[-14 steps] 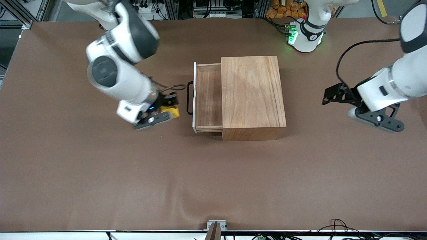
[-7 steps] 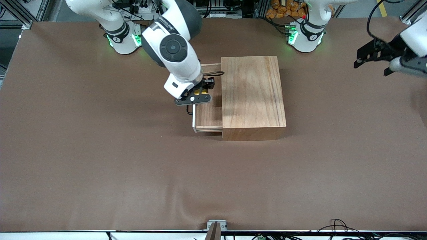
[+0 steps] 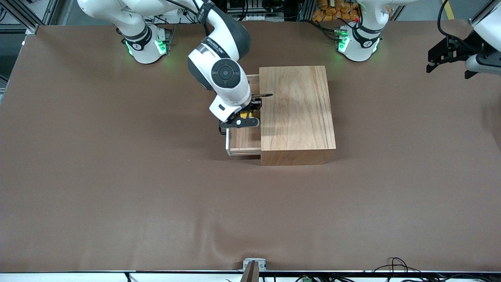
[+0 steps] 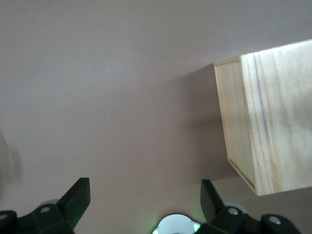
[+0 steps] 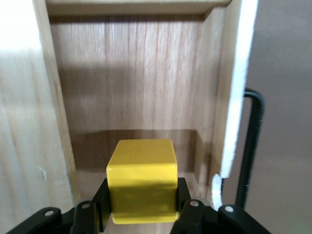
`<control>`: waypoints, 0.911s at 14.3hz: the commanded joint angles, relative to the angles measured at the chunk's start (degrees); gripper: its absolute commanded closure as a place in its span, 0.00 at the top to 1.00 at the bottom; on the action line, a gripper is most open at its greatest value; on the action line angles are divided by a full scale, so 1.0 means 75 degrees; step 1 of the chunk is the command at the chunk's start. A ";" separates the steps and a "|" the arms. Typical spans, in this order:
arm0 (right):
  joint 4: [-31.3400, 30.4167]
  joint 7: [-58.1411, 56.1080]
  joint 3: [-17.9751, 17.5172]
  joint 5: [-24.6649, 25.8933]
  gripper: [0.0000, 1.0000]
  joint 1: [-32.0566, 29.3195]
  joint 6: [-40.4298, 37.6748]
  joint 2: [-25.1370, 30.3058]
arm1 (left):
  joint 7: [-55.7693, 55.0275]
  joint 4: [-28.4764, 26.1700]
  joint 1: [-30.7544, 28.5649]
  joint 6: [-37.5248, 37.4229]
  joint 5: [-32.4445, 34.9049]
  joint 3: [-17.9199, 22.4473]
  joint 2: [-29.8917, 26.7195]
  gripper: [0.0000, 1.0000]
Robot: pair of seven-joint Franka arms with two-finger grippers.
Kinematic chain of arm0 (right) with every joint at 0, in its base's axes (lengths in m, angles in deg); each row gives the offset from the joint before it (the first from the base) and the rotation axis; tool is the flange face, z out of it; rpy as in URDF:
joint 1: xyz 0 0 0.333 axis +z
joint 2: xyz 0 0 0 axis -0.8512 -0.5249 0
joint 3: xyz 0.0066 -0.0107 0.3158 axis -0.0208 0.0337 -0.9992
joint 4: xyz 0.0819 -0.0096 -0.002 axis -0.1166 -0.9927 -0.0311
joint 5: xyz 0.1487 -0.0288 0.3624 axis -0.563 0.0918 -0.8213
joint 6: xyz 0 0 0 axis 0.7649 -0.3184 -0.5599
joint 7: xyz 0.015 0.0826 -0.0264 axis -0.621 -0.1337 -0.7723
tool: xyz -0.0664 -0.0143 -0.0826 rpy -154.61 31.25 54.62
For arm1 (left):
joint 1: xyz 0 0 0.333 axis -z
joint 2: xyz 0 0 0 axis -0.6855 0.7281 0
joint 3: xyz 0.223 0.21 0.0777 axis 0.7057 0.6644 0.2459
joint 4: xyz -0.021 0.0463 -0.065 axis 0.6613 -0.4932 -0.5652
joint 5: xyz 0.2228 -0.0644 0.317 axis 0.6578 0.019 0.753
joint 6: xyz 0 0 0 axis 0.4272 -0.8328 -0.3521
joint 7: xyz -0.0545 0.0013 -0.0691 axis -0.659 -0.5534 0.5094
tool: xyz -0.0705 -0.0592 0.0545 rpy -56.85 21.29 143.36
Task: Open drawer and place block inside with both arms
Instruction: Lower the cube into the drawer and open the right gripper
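Note:
The light-wood cabinet (image 3: 297, 113) stands mid-table with its drawer (image 3: 243, 140) pulled out toward the right arm's end, white front panel (image 5: 239, 97) and black loop handle (image 5: 251, 146) showing. My right gripper (image 3: 243, 118) hangs over the open drawer, shut on the yellow block (image 3: 245, 114). In the right wrist view the block (image 5: 142, 180) sits between the black fingers (image 5: 186, 204), above the drawer floor (image 5: 131, 97). My left gripper (image 4: 143, 202) is open and holds nothing, raised over the table's left-arm end (image 3: 479, 65), away from the cabinet (image 4: 265, 122).
Both green-lit arm bases (image 3: 148, 45) (image 3: 354, 43) stand along the table edge farthest from the front camera. A small metal mount (image 3: 254, 266) sits at the nearest edge. Brown cloth (image 3: 156, 196) covers the table around the cabinet.
My right arm has carried the block from the table in front of the drawer to above the open drawer. My left arm has lifted and pulled away toward its own end.

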 commanded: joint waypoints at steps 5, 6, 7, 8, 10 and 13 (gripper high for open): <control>0.0045 0.0316 0.0099 0.0094 1.00 0.0004 -0.0253 0.0139 | 0.0063 0.0791 0.0075 0.0185 0.0023 0.0485 0.0789 1.00; 0.0080 0.0327 0.0134 0.0106 1.00 -0.0031 -0.0394 0.0290 | 0.0016 0.0791 0.0098 0.0185 0.0046 0.0473 0.0789 1.00; 0.0080 0.0293 0.0204 0.0106 1.00 -0.0205 -0.0430 0.0536 | -0.0031 0.0791 0.0157 0.0185 0.0046 0.0473 0.0789 1.00; 0.0080 0.0234 0.0216 0.0094 1.00 -0.0497 -0.0535 0.0793 | -0.0066 0.0791 0.0157 0.0173 0.0035 0.0473 0.0812 1.00; 0.0081 0.0106 0.0228 0.0094 1.00 -0.1153 -0.0851 0.1332 | -0.0078 0.0791 0.0157 0.0289 0.0035 0.0473 0.0952 1.00; 0.0022 -0.1519 0.0240 0.0118 1.00 -0.2301 -0.1005 0.1872 | -0.0008 0.0791 0.0169 0.0384 0.0116 0.0473 0.0964 1.00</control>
